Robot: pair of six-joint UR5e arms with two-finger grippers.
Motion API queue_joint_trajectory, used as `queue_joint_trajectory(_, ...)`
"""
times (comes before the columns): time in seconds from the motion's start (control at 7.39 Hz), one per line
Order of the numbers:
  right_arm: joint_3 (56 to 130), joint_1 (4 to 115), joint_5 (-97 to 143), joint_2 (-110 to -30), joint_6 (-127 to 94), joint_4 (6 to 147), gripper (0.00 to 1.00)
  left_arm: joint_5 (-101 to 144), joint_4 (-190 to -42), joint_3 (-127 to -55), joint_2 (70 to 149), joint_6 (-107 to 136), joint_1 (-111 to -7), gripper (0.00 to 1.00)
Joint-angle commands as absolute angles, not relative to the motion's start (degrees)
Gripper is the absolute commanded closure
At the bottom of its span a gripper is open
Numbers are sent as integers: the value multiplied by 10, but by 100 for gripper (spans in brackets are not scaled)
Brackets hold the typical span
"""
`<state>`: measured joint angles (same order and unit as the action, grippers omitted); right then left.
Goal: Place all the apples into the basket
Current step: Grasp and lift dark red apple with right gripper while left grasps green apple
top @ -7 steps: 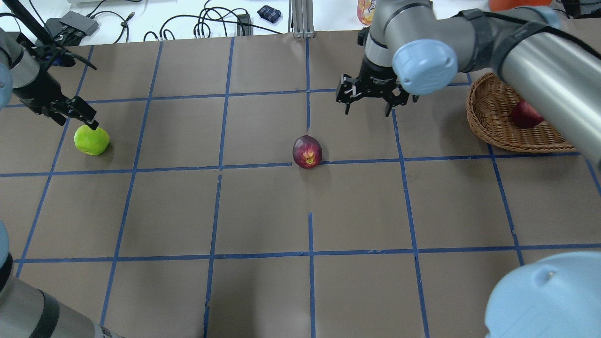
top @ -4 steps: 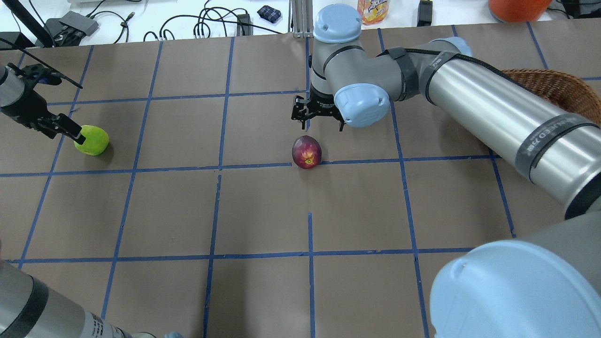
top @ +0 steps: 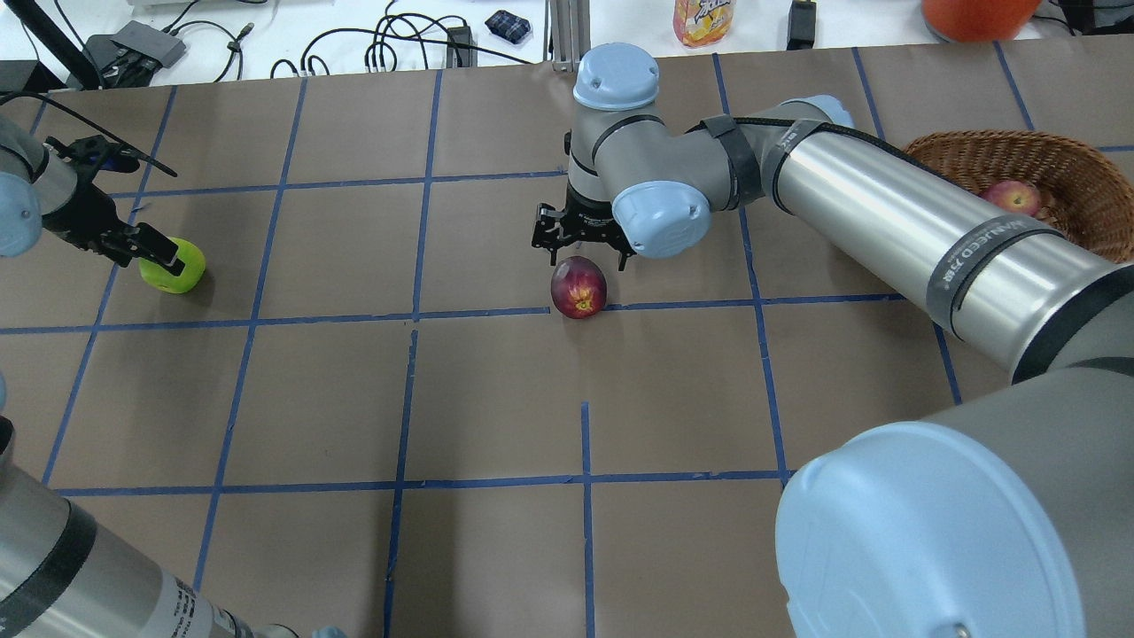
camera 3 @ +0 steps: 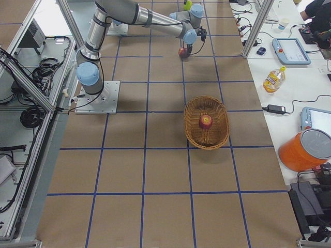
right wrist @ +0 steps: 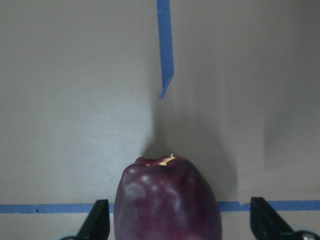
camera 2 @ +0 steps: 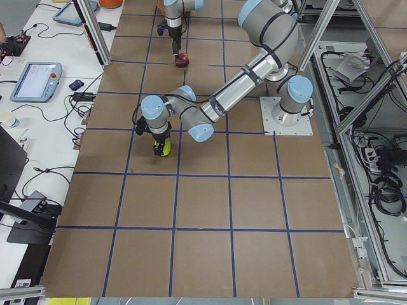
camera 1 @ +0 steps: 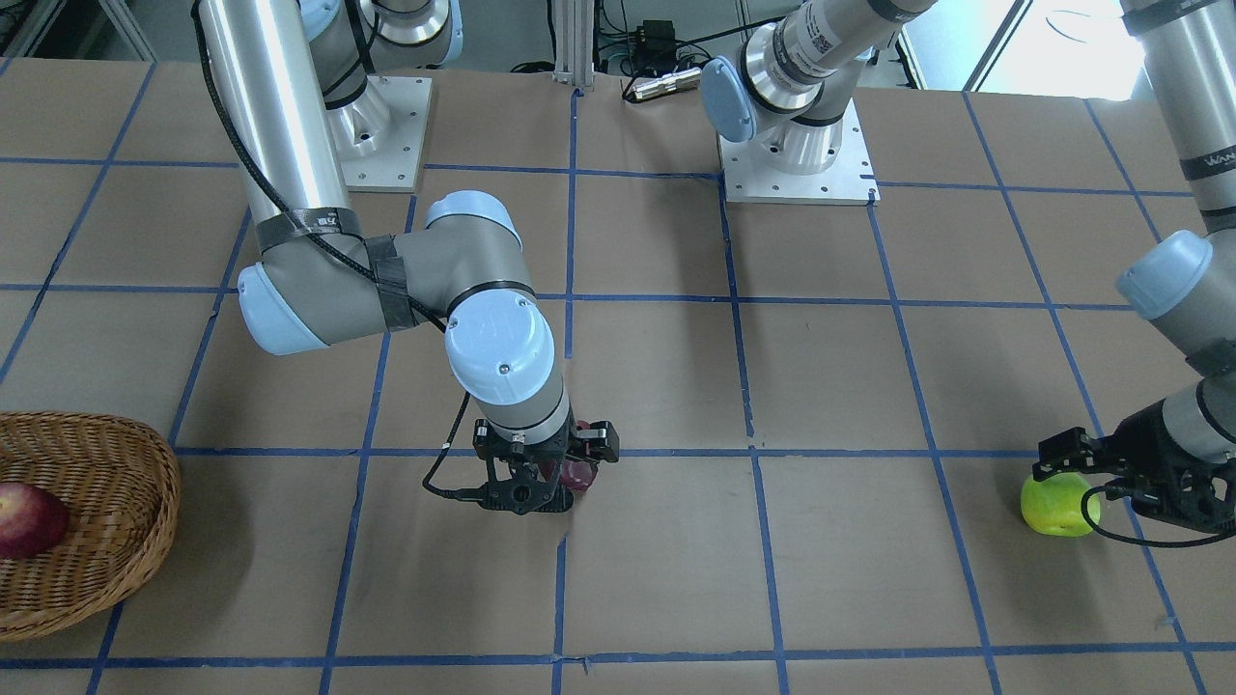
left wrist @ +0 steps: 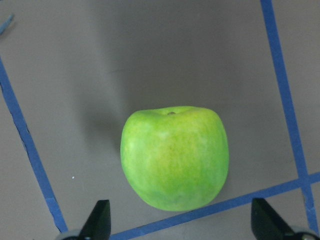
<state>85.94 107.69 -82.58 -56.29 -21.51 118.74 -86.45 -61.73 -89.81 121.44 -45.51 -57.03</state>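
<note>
I see both pairs released: left fingers point(left wrist: 100, 222) spread before the green apple point(top: 186, 270), frame left overhead; right fingers point(right wrist: 99, 222) flank the maroon apple point(top: 578, 288) at centre, beside blue tape point(right wrist: 165, 45). The red apple point(top: 1010, 197) lies in the basket point(top: 966, 146), upper right, its rim partly behind the right forearm point(top: 886, 213).

The right arm's black band point(top: 982, 257) reads "WANEED" — remainder blurred.
</note>
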Motion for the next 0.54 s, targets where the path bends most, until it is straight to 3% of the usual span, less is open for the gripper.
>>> queue_joint_trajectory(0.0,860,1084,-817,-545,-222,1189,0,-848,-608,-899,1229,-417,-573,0)
queue_joint_trajectory(0.14,862,1085,-814,-538,-232,1190,0,-844,-615,-898,1236,-417,-573,0)
queue_joint_trajectory(0.27,862,1092,-815,-529,-242,1190,0,-834,-618,-903,1234,-405,-573,16)
queue_joint_trajectory(0.41,861,1095,-816,-525,-244,1191,0,-839,-619,-907,1217,-400,-578,54)
